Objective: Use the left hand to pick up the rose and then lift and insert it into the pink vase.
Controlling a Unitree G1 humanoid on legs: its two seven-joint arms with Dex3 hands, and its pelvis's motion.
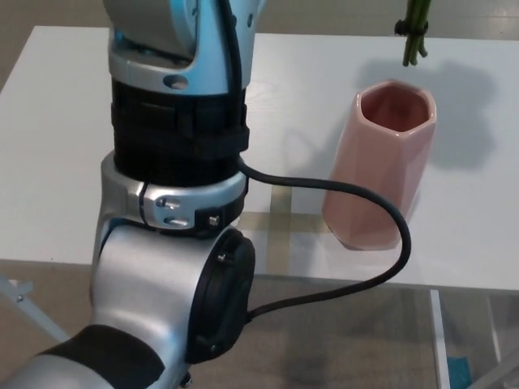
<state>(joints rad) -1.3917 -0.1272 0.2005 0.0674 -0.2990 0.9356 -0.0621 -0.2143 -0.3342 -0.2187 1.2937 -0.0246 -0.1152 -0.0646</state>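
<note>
Head view, looking down across a white table (65,138). Left side of frame filled by the robot's left arm (174,203): silver housings, a black ribbed band at mid-height, a round black joint cap lower down. Black cable (381,211) looping from the arm out to the right, crossing in front of the lower part of the vase and curving back beneath the table edge.

Pink vase (379,162), faceted, with a hexagonal mouth, upright near the front right of the table, interior visibly open. Strips of tape (280,223) in a cross on the tabletop, just left of the vase base and partly hidden by the arm.

Rose stem (415,36), green, only the lower end visible, hanging down from the top edge of the frame; tip above and slightly right of the vase mouth in the picture, apart from the rim, not inside. Bloom out of frame. Soft shadow (454,105) cast on the table behind and to the right of the vase.

Left hand nearly closed, holding the rose stem. Right hand not visible anywhere.

Beyond the table, beige floor along the top edge and at lower left; metal table legs below the front edge.
</note>
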